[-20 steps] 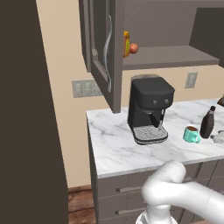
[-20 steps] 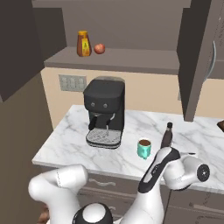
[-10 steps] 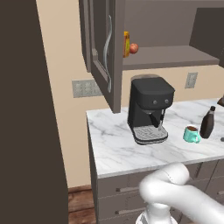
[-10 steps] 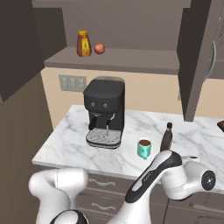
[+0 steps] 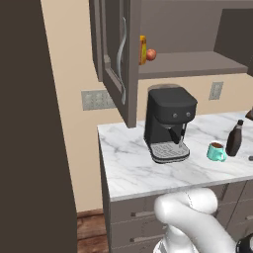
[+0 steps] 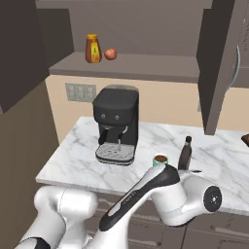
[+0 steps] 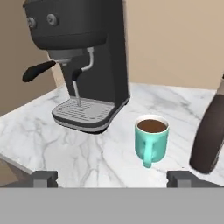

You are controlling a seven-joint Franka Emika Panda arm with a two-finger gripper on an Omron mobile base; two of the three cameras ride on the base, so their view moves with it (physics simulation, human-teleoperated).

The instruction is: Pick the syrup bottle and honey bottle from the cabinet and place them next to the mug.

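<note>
The claw (image 7: 112, 178) is wide open and holds nothing. Its two tips sit low over the marble counter (image 7: 52, 144), touching no thing. The teal mug (image 7: 151, 139) stands ahead of them, with the syrup bottle (image 7: 210, 135) just beside it. The honey bottle (image 6: 92, 48) stands up on the cabinet (image 6: 131, 65) shelf. I can read no writing on its label.

We see even, soft rendered light with no harsh glare. The marble counter (image 5: 128, 163) reads bright, and the coffee machine (image 5: 168, 123) drops only a faint shadow onto it just at its base. The cabinet (image 6: 146, 29) interior above the coffee machine sits dimmer, its back wall in shade. In the hand view the mug (image 7: 151, 140) is sharp, with a soft sheen on its side; edges look slightly soft from low resolution, and we notice no edge distortion.
</note>
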